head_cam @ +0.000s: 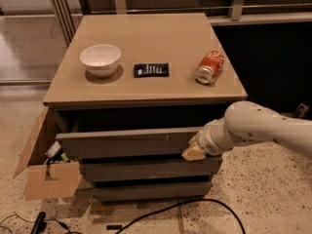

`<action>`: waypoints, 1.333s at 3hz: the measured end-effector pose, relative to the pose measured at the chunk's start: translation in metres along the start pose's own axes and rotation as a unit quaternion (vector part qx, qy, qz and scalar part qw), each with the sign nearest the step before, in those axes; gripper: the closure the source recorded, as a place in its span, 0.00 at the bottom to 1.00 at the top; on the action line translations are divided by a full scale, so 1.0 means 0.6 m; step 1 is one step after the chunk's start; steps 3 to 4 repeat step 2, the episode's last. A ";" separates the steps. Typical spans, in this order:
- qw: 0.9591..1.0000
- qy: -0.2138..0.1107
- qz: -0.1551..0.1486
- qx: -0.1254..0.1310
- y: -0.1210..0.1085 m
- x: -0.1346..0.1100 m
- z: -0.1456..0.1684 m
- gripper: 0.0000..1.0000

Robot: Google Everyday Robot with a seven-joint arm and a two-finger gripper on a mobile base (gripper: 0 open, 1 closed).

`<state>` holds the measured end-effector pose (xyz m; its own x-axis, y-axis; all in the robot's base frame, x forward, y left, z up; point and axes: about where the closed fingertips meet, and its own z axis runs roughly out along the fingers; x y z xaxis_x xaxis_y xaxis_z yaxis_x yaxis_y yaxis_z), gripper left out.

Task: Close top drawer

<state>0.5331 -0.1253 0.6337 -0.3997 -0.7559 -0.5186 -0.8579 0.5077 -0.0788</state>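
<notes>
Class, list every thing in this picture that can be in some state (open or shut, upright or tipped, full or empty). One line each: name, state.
top drawer: pulled part-way out, open
lower drawers: further in than the top drawer
gripper: at the right end of the top drawer's front
white bowl: upright, looks empty
red can: lying on its side
dark packet: lying flat
cardboard box: on the floor, flaps open

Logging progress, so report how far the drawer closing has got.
Done: the robot's cream-tipped gripper sits against the right front of the wide grey-taupe wooden top drawer. In hand: apparently the push. Left: the drawer juts out of the tan-topped cabinet; closing remains.
</notes>
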 end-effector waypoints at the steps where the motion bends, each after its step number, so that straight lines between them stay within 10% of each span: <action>1: 1.000 0.003 0.000 0.012 -0.011 -0.006 0.012 0.00; 4: 1.000 0.003 0.000 0.012 -0.011 -0.006 0.012 0.00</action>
